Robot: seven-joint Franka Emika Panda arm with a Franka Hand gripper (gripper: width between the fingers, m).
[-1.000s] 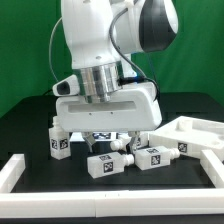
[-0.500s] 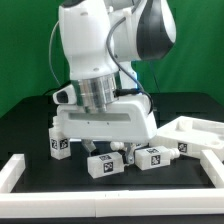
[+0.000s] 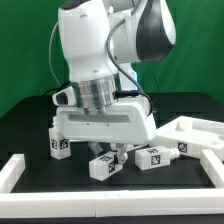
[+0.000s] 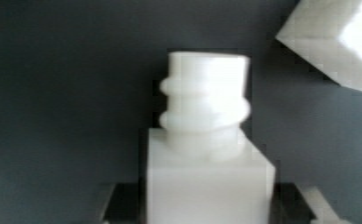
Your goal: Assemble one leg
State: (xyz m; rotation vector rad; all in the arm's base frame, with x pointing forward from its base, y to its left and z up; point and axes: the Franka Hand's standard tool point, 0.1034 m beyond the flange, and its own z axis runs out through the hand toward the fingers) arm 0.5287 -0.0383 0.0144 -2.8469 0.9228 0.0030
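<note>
The arm has come down since a second ago, and the claw (image 3: 110,152) now sits low over the desk (image 3: 30,125), where before it hung clear above the parts.

Nearest the exterior camera is the white rail (image 3: 110,193) along the front edge. Just behind it the leg (image 3: 100,168) lies flat on its side, directly under the claw.

The wrist view settles the relation that matters. The leg (image 4: 208,150) runs straight down the middle of the claw (image 4: 210,200), its long axis pointing away from the camera with the stubby round end farthest out. The jaws are closing, one on each long flank of the block, and have not yet clamped it. The grip therefore pinches across the short width, with no turn of the wrist called for.

Farther back lie a second leg (image 3: 150,157) on the exterior view's right and a third leg (image 3: 58,146) on its left, both clear of the jaws. Beyond them is the panel (image 3: 192,130); the second leg's corner (image 4: 338,40) shows past the round end.
</note>
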